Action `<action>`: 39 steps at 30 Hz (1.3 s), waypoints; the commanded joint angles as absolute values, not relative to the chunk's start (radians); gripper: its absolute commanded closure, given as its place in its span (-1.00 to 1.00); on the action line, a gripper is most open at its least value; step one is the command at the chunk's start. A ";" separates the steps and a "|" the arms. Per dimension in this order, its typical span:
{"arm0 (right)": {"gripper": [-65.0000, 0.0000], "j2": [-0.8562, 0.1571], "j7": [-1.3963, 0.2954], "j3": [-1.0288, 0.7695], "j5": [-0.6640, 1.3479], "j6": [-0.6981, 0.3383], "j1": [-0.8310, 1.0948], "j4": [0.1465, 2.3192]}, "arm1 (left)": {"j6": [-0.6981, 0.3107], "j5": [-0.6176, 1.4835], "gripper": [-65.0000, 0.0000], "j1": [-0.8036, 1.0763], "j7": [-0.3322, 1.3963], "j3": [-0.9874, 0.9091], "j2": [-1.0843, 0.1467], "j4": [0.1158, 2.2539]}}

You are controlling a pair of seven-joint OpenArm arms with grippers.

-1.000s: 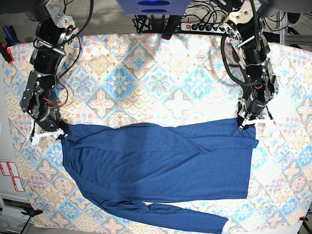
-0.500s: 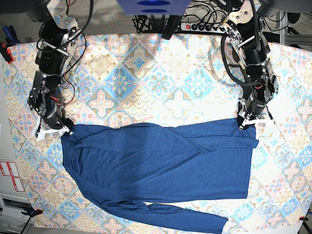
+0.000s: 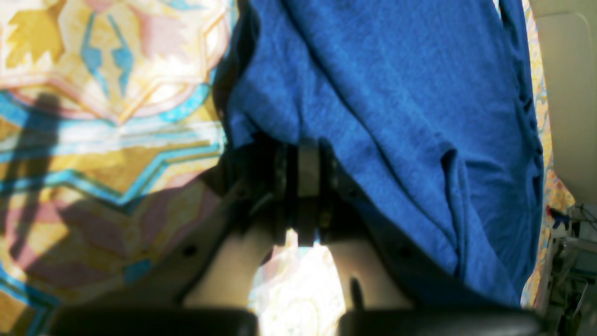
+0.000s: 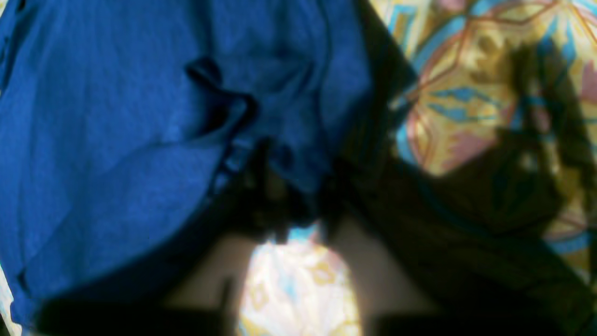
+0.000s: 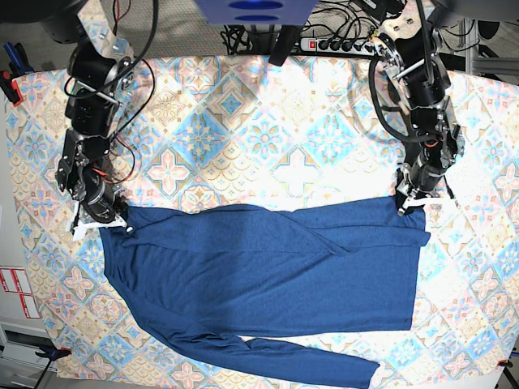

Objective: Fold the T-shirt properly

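The dark blue long-sleeved T-shirt (image 5: pixel 259 263) lies spread across the near half of the patterned cloth, one sleeve folded across its body and the other trailing along the near edge (image 5: pixel 284 361). My left gripper (image 5: pixel 409 203) is shut on the shirt's upper right corner; in the left wrist view (image 3: pixel 301 186) blue fabric (image 3: pixel 396 93) hangs from the closed jaws. My right gripper (image 5: pixel 105 220) is closing on the upper left corner; the right wrist view (image 4: pixel 284 205) shows bunched fabric (image 4: pixel 140 116) in its jaws, blurred.
A pastel diamond-patterned cloth (image 5: pixel 259 130) covers the table. A power strip and cables (image 5: pixel 340 40) lie beyond its far edge. Red-and-white labels (image 5: pixel 16 292) sit at the left margin.
My right gripper has moved inward and down, and is closing on the shirt's left corner. The left gripper has stayed put.
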State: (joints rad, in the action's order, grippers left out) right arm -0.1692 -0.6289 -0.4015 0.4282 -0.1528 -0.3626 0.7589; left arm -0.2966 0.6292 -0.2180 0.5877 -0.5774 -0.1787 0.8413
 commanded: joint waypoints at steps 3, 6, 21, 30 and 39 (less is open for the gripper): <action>0.99 -0.185 -0.616 -0.404 0.440 -0.170 -0.387 0.785 | -0.302 0.630 1.00 -0.219 0.584 -0.576 -0.197 0.858; 0.99 -0.185 -0.618 -0.404 0.440 -0.254 -0.349 0.842 | -0.303 0.630 1.00 -0.179 0.584 -0.576 -0.197 0.928; 0.99 -0.189 -0.691 -0.406 0.441 -0.288 -0.079 1.233 | -0.305 0.628 1.00 -0.025 0.687 -0.575 -0.229 1.156; 0.99 -0.189 -0.693 -0.409 0.441 -0.289 0.082 1.371 | -0.305 0.630 1.00 0.151 0.740 -0.575 -0.229 1.371; 0.99 -0.189 -0.693 -0.473 0.509 -0.289 0.265 1.478 | -0.305 0.736 1.00 0.338 0.734 -0.576 -0.231 1.434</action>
